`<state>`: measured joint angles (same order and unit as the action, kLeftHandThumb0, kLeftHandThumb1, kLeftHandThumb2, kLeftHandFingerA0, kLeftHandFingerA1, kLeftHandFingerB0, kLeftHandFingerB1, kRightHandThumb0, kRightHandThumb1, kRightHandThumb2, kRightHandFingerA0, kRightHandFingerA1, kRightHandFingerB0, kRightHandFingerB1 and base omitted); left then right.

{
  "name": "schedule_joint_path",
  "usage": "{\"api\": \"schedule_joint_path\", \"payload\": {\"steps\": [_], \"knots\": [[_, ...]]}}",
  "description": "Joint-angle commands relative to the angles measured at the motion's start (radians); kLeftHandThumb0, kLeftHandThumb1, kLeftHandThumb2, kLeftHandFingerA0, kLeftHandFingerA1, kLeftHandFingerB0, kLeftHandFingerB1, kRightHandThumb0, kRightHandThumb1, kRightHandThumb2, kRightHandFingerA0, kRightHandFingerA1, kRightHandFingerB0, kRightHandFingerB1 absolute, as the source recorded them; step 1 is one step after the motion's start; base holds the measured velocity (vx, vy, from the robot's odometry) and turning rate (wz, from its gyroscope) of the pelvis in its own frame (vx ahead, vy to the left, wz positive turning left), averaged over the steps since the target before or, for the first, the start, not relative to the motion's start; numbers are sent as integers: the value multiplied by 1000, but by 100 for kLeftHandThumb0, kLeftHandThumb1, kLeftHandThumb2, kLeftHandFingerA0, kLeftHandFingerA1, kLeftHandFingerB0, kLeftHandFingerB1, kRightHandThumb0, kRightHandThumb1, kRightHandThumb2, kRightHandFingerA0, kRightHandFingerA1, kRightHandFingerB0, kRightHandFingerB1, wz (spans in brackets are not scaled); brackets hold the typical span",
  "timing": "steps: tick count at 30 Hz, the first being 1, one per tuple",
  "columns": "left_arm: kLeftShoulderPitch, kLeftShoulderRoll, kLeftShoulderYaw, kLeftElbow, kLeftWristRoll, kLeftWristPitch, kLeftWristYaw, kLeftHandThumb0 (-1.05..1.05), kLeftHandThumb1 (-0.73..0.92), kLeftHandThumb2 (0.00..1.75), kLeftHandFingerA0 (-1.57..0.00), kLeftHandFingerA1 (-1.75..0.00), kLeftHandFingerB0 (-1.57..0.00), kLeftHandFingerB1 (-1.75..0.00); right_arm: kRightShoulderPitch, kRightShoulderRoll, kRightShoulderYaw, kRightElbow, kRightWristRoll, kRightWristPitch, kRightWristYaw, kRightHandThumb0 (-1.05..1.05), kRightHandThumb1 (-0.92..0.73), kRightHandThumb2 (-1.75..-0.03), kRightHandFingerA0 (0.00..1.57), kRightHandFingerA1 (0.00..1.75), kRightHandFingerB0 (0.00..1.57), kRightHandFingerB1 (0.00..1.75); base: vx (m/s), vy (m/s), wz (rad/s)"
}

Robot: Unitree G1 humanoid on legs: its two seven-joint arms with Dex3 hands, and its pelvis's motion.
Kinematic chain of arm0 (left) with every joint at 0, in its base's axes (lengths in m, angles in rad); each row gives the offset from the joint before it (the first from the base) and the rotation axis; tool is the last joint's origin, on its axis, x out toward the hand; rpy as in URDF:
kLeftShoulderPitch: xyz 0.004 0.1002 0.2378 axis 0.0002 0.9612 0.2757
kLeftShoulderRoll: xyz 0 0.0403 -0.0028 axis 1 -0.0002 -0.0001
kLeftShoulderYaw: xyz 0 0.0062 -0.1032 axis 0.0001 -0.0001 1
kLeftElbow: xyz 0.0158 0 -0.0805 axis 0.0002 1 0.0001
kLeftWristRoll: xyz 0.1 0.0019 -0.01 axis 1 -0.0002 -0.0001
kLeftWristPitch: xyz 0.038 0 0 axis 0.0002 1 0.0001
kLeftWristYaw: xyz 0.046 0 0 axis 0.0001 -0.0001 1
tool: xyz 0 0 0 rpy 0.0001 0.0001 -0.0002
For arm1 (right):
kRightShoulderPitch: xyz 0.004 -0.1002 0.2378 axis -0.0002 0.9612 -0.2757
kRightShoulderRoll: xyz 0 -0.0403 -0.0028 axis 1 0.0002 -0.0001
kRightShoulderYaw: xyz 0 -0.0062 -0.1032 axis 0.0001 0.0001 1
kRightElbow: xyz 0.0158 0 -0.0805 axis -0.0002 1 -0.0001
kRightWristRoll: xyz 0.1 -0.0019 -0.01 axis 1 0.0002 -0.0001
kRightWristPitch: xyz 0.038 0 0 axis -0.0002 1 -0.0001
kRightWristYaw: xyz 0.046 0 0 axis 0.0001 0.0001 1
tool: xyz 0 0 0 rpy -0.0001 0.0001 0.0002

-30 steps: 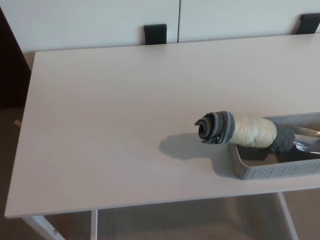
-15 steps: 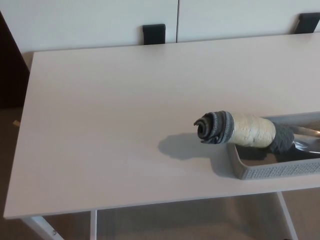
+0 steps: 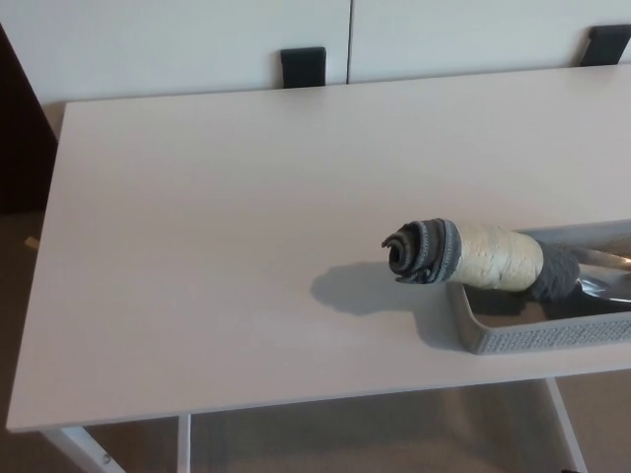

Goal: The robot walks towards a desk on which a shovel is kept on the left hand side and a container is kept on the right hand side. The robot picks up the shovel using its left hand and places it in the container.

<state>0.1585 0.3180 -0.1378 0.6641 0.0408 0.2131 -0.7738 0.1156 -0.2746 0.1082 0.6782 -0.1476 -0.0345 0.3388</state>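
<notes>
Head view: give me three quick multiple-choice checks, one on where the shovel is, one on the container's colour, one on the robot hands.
1. Where is the shovel?
A. Flat on the desk's left side
B. Blade end in the container, handle sticking out over its left rim
C. On the floor

2. What colour is the container?
A. Grey
B. Red
C. Blue

3. What holds the shovel?
A. Left robot hand
B. Right robot hand
C. No robot hand in view

Answers: 1 B, its metal end lies inside the tray; 2 A, the textured wall is grey; 3 C, only the desk and objects show.
</notes>
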Motion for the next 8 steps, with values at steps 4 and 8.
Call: {"api": "schedule_joint_path", "payload": {"steps": [4,8], "knots": [[-68,17,-16,242,152,-412,453,-80,64,92,-28,-46,-24,-42,-5,-2,-24,33,16,-92,-42,-32,-41,-92,38,67,23,58,0,0,0],[-75,21,23,266,107,-433,436,-77,78,64,-34,-36,-29,-31,-8,-2,-27,35,19,-87,-43,-30,-41,-91,37,67,24,59,0,0,0]]}}
